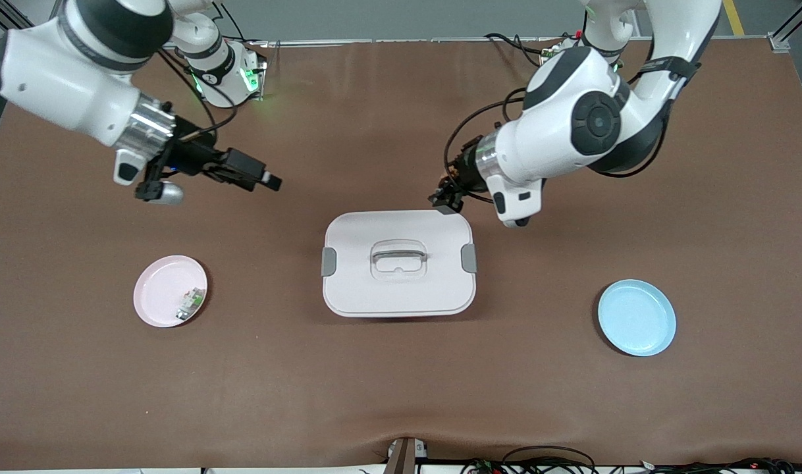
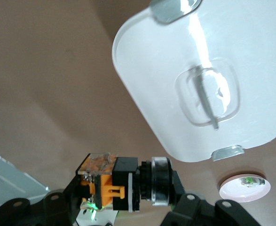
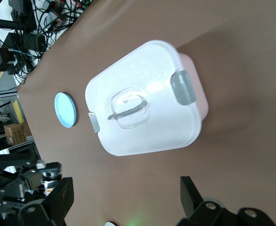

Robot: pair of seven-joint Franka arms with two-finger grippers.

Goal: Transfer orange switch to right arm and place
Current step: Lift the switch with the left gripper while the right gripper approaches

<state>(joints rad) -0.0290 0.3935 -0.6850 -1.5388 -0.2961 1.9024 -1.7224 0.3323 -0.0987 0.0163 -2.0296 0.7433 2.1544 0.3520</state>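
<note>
- Pickup done: your left gripper (image 2: 128, 207) clamps its fingers on the orange switch (image 2: 121, 183), up beside the lidded box (image 1: 398, 263).
- Handover and placing remain: your right gripper (image 3: 126, 197), fingers wide, waits over bare tabletop (image 1: 401, 395).

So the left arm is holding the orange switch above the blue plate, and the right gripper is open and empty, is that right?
Not quite. The left gripper does hold the orange switch, but over the edge of the white lidded box, not the blue plate, as the front view shows. The right gripper is indeed open and empty.
</note>
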